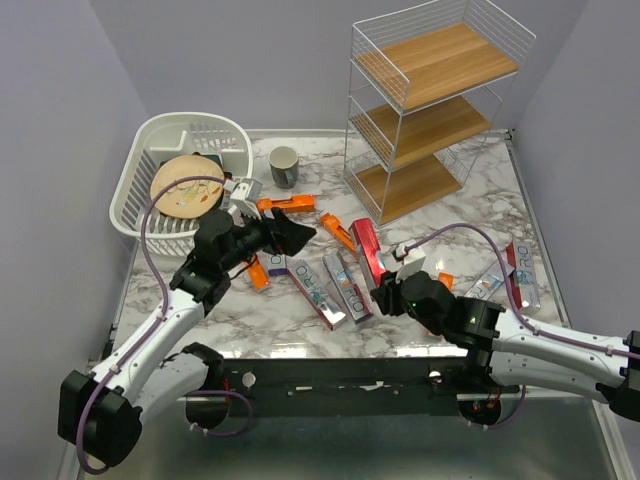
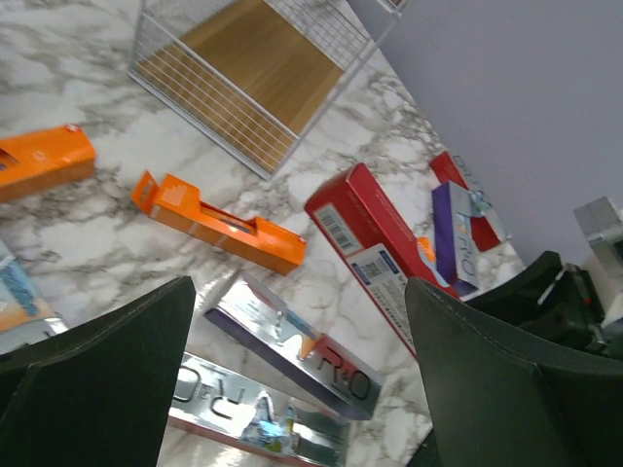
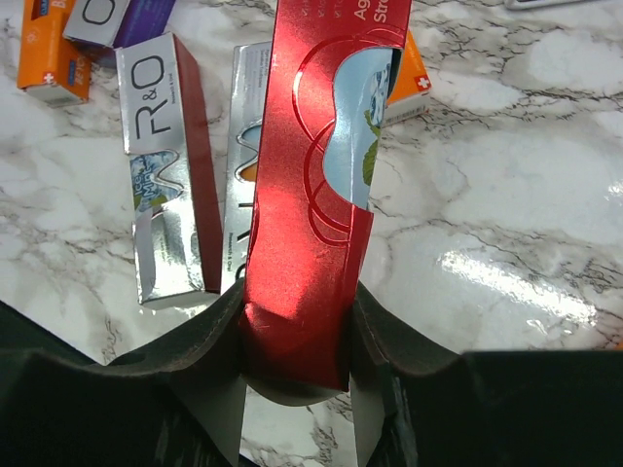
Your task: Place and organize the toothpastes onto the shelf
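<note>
Right gripper: we see both fingers clamped on the near end of the red toothpaste — the box runs from the jaws toward 12 o'clock in the wrist view.
Red toothpaste: near the middle of the marble table in the top view.
Left gripper: jaws spread wide, holding nothing, at 10 o'clock from the red box.
Silver toothpastes: two lie side by side just at 9 o'clock of the red one (a further pair sits at 3 o'clock).
Orange toothpaste: just beside the left gripper, at 12 o'clock from it.
Shelf: at the table's 1 o'clock — close to the held box.
Basket: at 10 o'clock, a plate inside, a mug just beside.
</note>
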`<state>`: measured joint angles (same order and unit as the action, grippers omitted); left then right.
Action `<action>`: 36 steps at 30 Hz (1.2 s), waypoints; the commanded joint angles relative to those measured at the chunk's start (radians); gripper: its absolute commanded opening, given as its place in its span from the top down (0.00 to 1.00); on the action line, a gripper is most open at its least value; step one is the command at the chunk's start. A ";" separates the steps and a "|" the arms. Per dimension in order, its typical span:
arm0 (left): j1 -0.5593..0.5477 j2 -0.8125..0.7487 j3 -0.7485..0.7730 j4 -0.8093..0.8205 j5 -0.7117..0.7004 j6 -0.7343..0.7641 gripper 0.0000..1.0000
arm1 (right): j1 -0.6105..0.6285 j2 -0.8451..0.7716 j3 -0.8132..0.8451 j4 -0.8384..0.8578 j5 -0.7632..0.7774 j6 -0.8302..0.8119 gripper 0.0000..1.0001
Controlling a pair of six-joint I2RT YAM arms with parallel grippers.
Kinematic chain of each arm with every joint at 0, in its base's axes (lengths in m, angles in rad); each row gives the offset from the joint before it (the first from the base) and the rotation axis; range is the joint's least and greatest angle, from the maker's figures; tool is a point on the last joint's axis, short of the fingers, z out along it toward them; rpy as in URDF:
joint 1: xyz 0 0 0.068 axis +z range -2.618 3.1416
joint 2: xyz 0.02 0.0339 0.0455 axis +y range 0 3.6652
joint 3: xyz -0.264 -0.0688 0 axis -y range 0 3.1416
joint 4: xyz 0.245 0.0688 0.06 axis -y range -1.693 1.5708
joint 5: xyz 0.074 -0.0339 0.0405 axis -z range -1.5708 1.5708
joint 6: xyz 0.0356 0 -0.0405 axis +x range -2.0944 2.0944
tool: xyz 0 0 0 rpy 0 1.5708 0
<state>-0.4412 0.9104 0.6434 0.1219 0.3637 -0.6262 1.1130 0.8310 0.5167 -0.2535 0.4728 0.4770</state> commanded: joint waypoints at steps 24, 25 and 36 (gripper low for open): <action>-0.309 0.343 0.001 0.312 -0.328 -0.481 0.01 | 0.007 -0.001 0.031 0.244 -0.155 -0.048 0.58; -0.312 0.347 0.002 0.314 -0.331 -0.483 0.01 | 0.007 -0.003 0.026 0.244 -0.161 -0.043 0.58; -0.323 0.377 0.024 0.323 -0.331 -0.530 0.23 | 0.005 0.026 -0.001 0.298 -0.174 -0.041 0.57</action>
<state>-0.7563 1.2854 0.6392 0.4179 0.0624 -1.1374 1.1130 0.8478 0.5201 -0.0364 0.3103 0.4301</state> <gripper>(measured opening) 0.810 0.464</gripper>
